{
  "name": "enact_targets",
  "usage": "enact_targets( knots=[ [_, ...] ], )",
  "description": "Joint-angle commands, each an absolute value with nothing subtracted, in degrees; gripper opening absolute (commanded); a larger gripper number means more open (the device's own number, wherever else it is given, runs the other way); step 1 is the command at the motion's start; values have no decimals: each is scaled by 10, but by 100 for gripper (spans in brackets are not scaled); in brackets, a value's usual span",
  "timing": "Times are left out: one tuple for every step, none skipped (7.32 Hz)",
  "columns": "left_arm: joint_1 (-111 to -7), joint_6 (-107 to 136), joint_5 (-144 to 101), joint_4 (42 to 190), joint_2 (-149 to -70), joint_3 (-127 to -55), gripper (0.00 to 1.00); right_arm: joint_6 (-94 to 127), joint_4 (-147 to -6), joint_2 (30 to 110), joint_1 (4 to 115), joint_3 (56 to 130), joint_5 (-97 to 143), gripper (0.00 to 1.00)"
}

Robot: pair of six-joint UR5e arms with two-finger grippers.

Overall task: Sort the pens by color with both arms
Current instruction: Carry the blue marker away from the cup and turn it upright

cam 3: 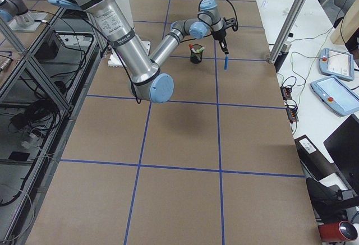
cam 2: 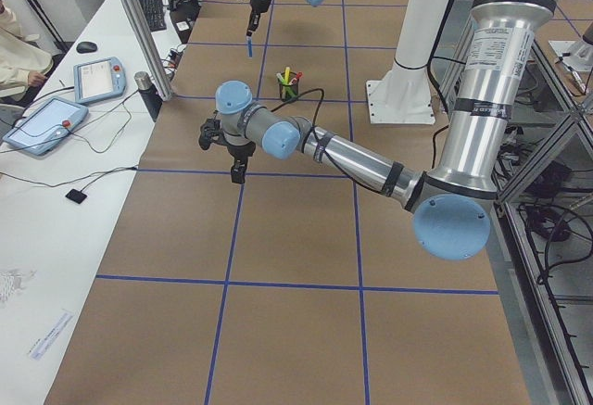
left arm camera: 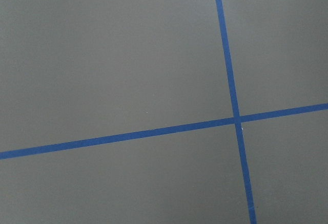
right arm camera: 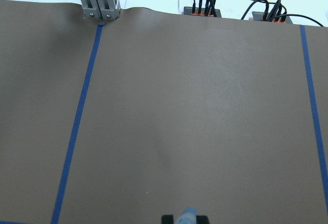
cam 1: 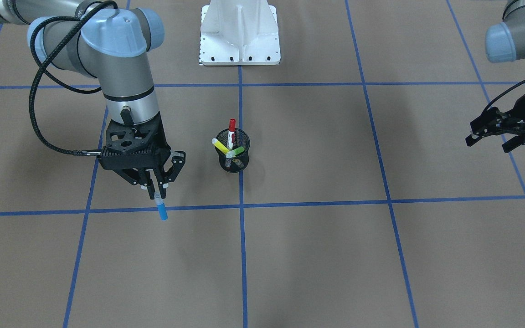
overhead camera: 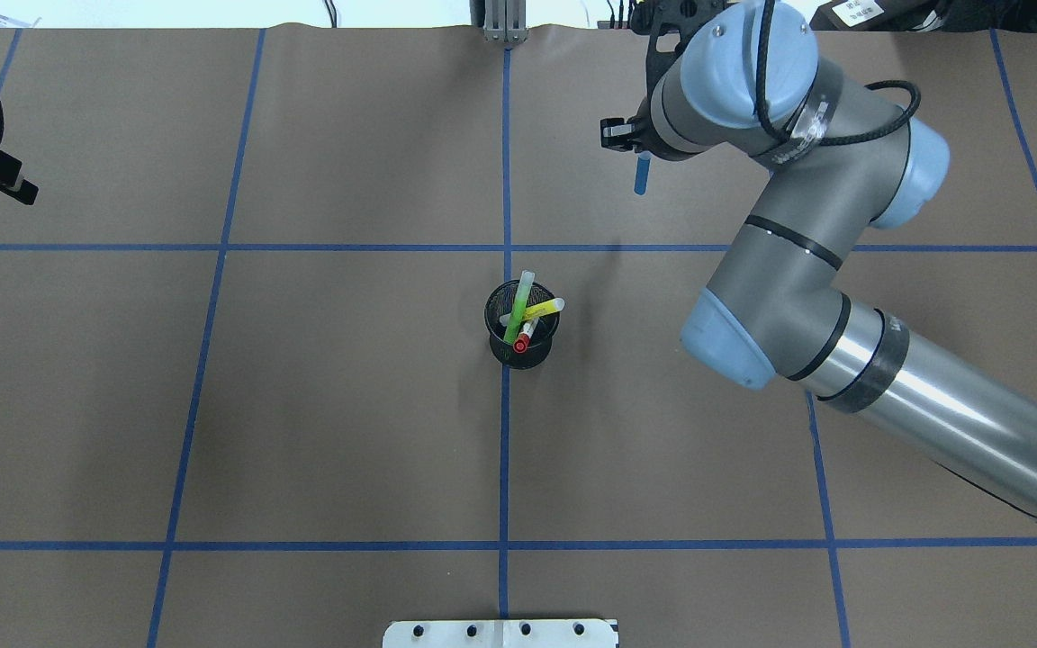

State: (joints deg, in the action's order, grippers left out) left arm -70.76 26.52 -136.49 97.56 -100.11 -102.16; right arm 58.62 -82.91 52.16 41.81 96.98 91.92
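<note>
Your wire-mesh cup [cam 1: 233,165] holds 3 pens, red-cap marker [cam 1: 232,127], yellow marker [cam 1: 219,146] & lt-green marker [cam 1: 236,151], while R gripper [cam 1: 157,187] pinches blue marker [cam 1: 162,209] and L gripper [cam 1: 487,144] hangs spread, empty.

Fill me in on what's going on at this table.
The right gripper holds the blue pen, which hangs down over the table, apart from the cup. The red-capped pen, yellow pen and green pen stand in the cup. The left gripper hangs open and empty, far to the other side.
</note>
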Motion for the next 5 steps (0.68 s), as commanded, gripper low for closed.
enact_targets(
  knots=[
    [-708, 265, -1365, 976, -1001, -1021, 100, 658, -745, 554, 387, 971, 841, 0],
    [-708, 265, -1364, 976, -1001, -1021, 100, 704, -691, 569, 371, 967, 810, 0],
    [-708, 265, -1365, 976, -1001, -1021, 100, 734, -645, 582, 355, 961, 789, 0],
    [-708, 265, -1361, 976, -1001, -1021, 100, 763, -622, 591, 339, 957, 758, 0],
    [-708, 265, -1358, 977, -997, -1021, 100, 787, -596, 600, 315, 946, 718, 0]
  ],
)
